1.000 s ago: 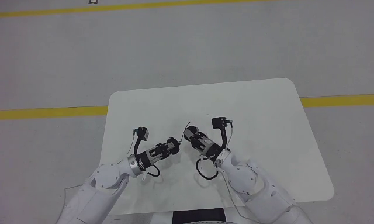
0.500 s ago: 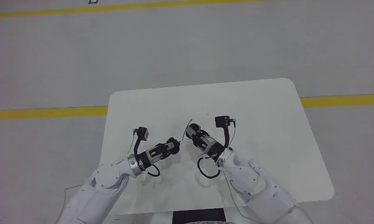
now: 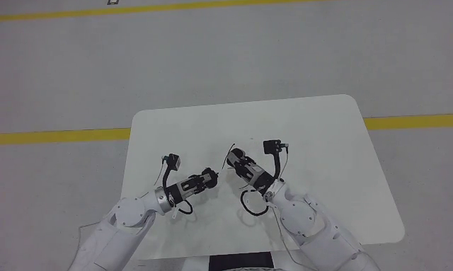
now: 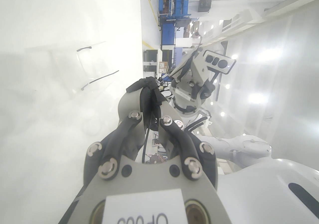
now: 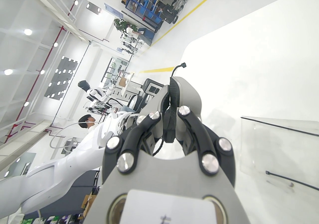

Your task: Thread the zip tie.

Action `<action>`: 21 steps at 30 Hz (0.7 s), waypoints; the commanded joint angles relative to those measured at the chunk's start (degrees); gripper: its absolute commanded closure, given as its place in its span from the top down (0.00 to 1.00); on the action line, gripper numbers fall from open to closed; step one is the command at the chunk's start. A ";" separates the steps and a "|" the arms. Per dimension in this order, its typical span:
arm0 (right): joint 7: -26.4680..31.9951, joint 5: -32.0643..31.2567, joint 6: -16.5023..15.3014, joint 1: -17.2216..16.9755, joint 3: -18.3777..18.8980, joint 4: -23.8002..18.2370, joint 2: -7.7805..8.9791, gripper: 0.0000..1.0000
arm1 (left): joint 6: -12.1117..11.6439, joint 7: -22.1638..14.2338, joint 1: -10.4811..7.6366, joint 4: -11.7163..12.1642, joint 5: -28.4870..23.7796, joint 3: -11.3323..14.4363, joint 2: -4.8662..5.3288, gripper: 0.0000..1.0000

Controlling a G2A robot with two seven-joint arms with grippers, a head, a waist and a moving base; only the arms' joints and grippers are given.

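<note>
Left gripper (image 4: 148,85) is over the near part of the table (image 3: 318,129), left of centre, with its pads pressed together. A thin black strand (image 4: 146,135) runs back between its fingers toward the palm. Can't tell if that's the tie's tail or a cable.

Right gripper (image 5: 172,85) is just beyond it toward the table's centre, tips facing the left one and close but apart. It's clenched on the zip tie (image 5: 183,64). A short curved length with the head end pokes out past the fingertips, off the surface.

Further out on the surface is a clear tray (image 5: 274,145) with spare ties (image 5: 289,180) lying flat in it. Can't place it against the table edges.

Handling, my read:
- The tie is nearly weightless, thin springy nylon with a slick surface.
- It will bow and whip if the free length is long, and could twist in the pads.
- It isn't fragile, so a firm pinch is fine.
- Grip close behind the head on one side and close behind the tail tip on the other, leaving only a short stub.
- The head slot has to face the incoming tip square.

Threading doesn't look done yet, and no loop is visible.
</note>
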 commanded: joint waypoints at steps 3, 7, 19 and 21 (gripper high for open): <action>-0.30 -1.96 -2.47 -1.63 1.05 -0.55 0.41 0.00 | 0.00 -7.14 -0.04 1.24 -1.11 -2.57 0.48 0.00; -0.01 -2.67 -4.71 -2.69 1.21 -0.84 0.63 0.00 | 0.00 -13.93 -0.44 2.47 -5.33 -5.10 0.37 0.00; -3.92 -5.26 -4.26 -3.16 0.50 -1.58 0.40 0.00 | 0.00 -19.02 -2.65 3.92 -5.50 -5.88 -1.56 0.00; -3.92 -5.26 -4.26 -3.16 0.50 -1.58 0.40 0.00 | 0.00 -19.02 -2.65 3.92 -5.50 -5.88 -1.56 0.00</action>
